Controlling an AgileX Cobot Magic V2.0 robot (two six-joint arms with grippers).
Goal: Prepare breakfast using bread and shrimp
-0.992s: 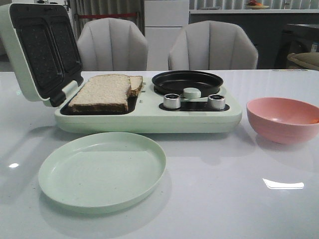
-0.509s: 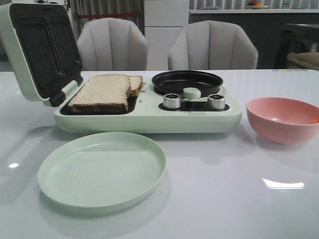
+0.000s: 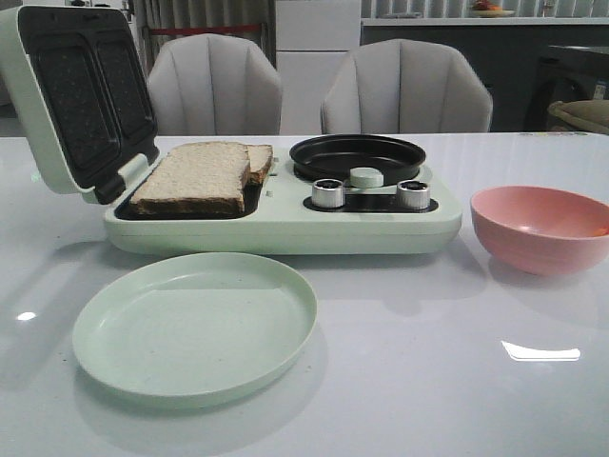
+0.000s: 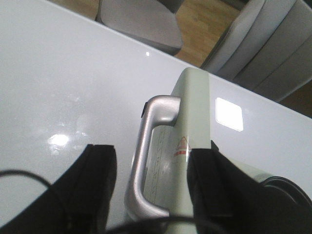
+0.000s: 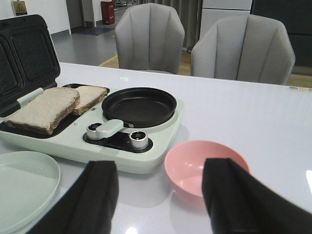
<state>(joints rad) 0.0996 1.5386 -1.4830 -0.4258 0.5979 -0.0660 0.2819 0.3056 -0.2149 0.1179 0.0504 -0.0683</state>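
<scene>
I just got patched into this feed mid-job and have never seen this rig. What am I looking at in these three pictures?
A two-armed robot at a table. The front view looks forward over the table: a breakfast maker with its lid open, two slices of bread on its grill, a black pan, a green plate and a pink bowl. The other two pictures come from cameras on the wrists. The left gripper is open just short of the lid's silver handle, holding nothing. The right gripper is open above the table near the bowl, empty.
</scene>
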